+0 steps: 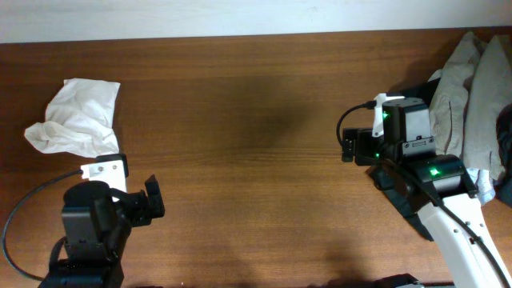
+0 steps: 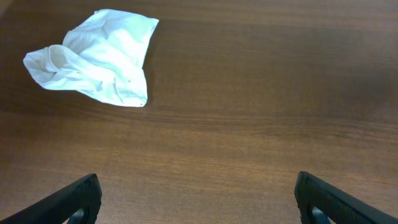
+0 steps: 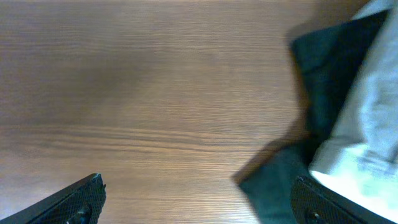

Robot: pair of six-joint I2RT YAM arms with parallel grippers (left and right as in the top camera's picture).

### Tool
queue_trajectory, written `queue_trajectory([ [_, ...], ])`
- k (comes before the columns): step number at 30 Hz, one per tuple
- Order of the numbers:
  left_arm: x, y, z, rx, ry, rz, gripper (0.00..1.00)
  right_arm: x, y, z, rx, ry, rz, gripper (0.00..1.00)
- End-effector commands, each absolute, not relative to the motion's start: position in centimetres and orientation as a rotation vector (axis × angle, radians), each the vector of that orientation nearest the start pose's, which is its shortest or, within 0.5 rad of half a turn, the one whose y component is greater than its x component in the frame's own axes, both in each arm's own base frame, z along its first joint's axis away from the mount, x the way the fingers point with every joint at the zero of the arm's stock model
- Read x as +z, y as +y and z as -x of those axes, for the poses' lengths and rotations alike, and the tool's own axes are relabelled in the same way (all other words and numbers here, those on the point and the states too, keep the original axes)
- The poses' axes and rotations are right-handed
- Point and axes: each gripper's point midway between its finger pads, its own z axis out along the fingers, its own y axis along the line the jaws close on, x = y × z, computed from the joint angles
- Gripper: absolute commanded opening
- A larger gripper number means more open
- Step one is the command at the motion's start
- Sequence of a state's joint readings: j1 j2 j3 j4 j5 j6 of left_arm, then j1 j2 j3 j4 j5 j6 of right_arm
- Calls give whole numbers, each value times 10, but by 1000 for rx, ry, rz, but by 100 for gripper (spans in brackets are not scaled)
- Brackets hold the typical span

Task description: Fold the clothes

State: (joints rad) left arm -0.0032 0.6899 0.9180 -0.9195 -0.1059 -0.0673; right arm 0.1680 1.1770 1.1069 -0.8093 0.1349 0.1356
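Cloth lies at both ends of the bench: the white T-shirt (image 1: 76, 118) sits in a soft, puckered heap by the far-left corner, while a beige-grey garment (image 1: 472, 84) and a black garment (image 3: 329, 68) slump in loose folds against the right edge. Smooth brown wood-grain table (image 1: 256, 104) stretches between them. The left gripper (image 1: 150, 202), near the near-left corner and well apart from the shirt, has its dark fingers spread wide on nothing, and the right gripper (image 1: 350, 148), just beside the pile, is likewise parted and empty.
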Motion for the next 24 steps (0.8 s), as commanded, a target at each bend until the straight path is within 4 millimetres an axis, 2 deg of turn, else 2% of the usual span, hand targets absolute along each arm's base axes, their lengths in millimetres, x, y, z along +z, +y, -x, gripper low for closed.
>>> queue_trajectory([
  [1, 237, 20, -230, 105, 2258, 120, 99, 211, 15, -321, -140, 2431, -73, 99],
  [4, 237, 20, -230, 105, 2258, 120, 99, 212, 15, -324, -144, 2422, -64, 99],
  [6, 237, 20, -230, 105, 2258, 120, 99, 221, 11, -330, -134, 2372, -77, 99],
  [8, 237, 20, -230, 105, 2258, 120, 99, 233, 19, -337, -54, 2267, 43, 99],
  [9, 237, 20, -230, 105, 2258, 120, 99, 237, 19, -338, -30, 2213, 49, 99],
  [11, 237, 20, -230, 105, 2258, 120, 99, 232, 13, -328, -2, 2084, 24, 99],
  [14, 237, 20, -230, 105, 2258, 120, 99, 204, 10, -295, 53, 1939, 21, 99],
  [17, 237, 20, -230, 105, 2258, 120, 99, 192, 6, -273, 53, 1772, 16, 99],
  [22, 237, 20, -230, 105, 2258, 120, 99, 188, 6, -260, 44, 1557, 22, 99],
  [24, 237, 20, -230, 105, 2258, 120, 99, 185, 5, -256, 38, 1538, 22, 99],
])
